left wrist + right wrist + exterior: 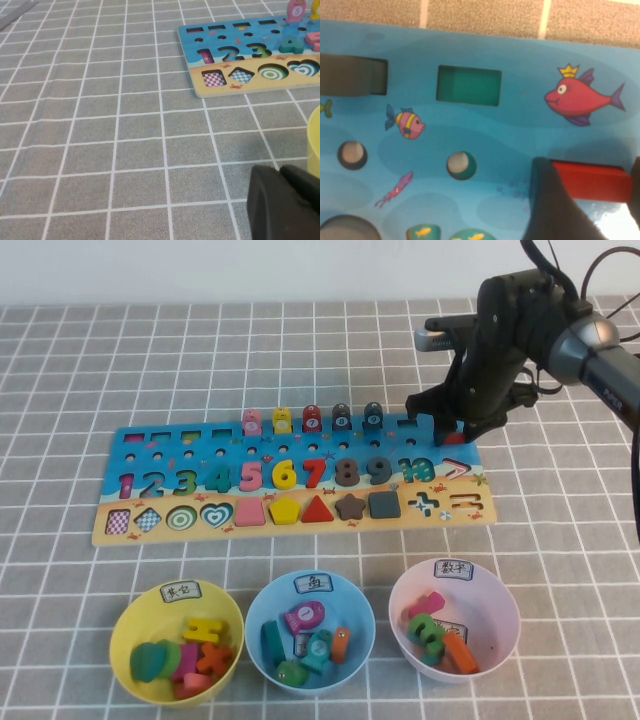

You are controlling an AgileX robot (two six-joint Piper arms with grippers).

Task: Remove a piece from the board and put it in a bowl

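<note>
Gripping the red bar piece [587, 181] by its two ends, the right claw [447, 430] is pinching it just above the board's [160, 530] far right corner. Judged light, rigid, smooth. Left claw [285, 205] is hovering beside yellow bowl [130, 625]; fully shut.

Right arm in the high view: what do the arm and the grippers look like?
The right arm has a glossy grey tube link with small white lettering, a black wrist block and black cables looping above. The right gripper is matte black, over the board's far right end. The left gripper, also black, shows near the table.
</note>
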